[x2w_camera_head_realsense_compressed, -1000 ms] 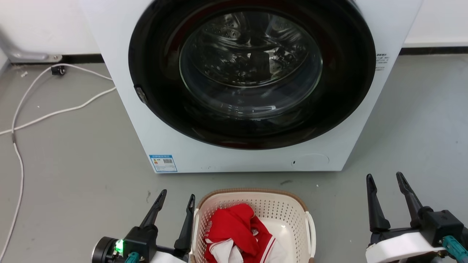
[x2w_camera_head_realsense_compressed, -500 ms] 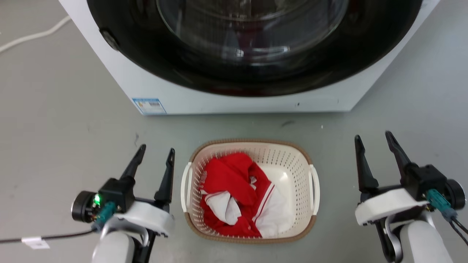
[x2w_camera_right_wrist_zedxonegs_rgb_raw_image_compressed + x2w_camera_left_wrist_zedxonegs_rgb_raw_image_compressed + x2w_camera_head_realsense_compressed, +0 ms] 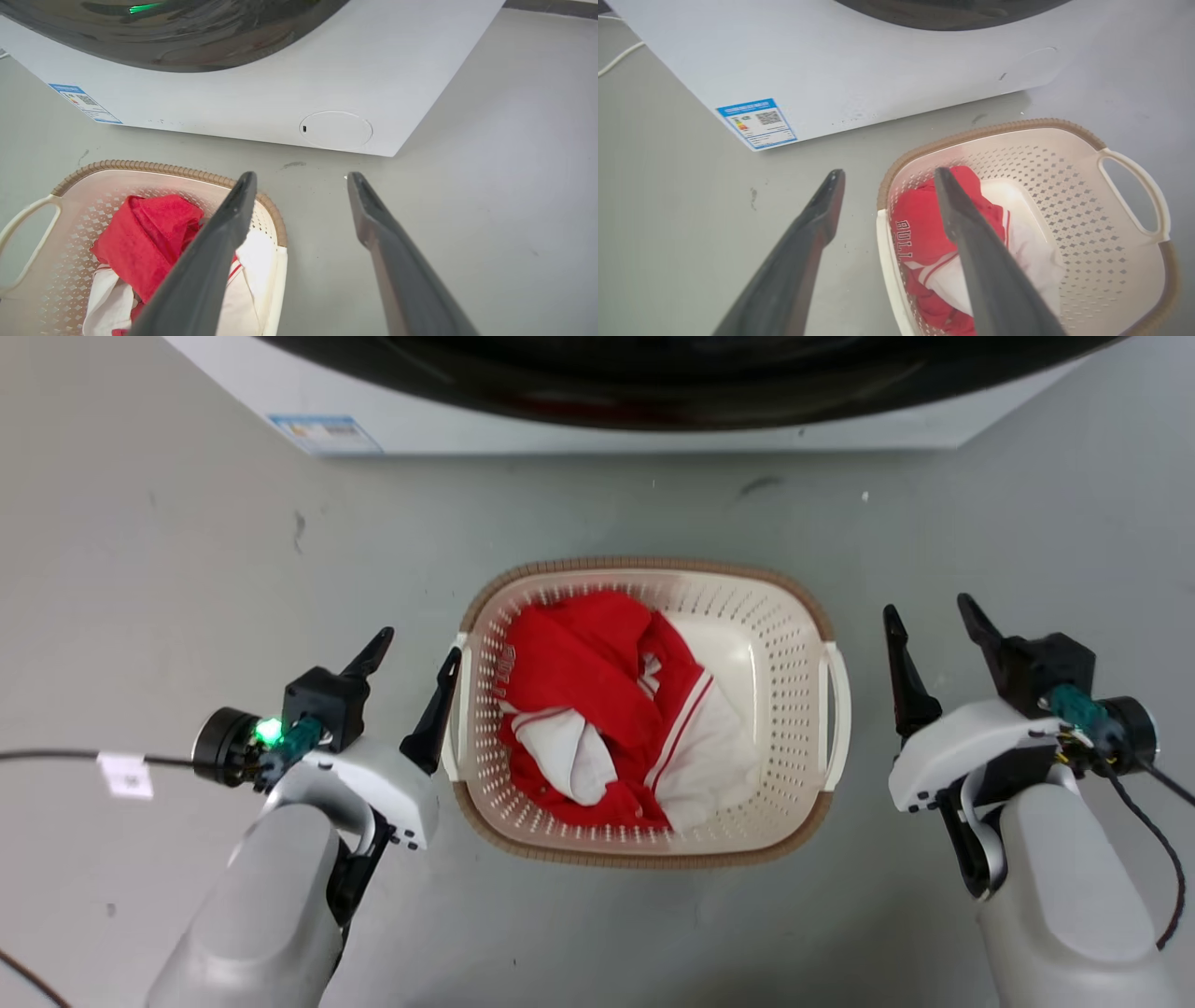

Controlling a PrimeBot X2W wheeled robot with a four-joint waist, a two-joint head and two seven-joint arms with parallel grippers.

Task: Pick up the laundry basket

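The laundry basket (image 3: 794, 616) is smooth perforated plastic with a woven-look rim; the red-and-white garment (image 3: 579, 681) is cloth; the floor (image 3: 140, 569) seems matt.

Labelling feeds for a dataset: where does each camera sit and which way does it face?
Head view: on the head, looking down at the laundry basket, left gripper and right gripper flanking it.
Left wrist view: on the left wrist, facing the washing machine past its own fingers.
Right wrist view: right wrist, same heading, own fingers.
All share the basket.
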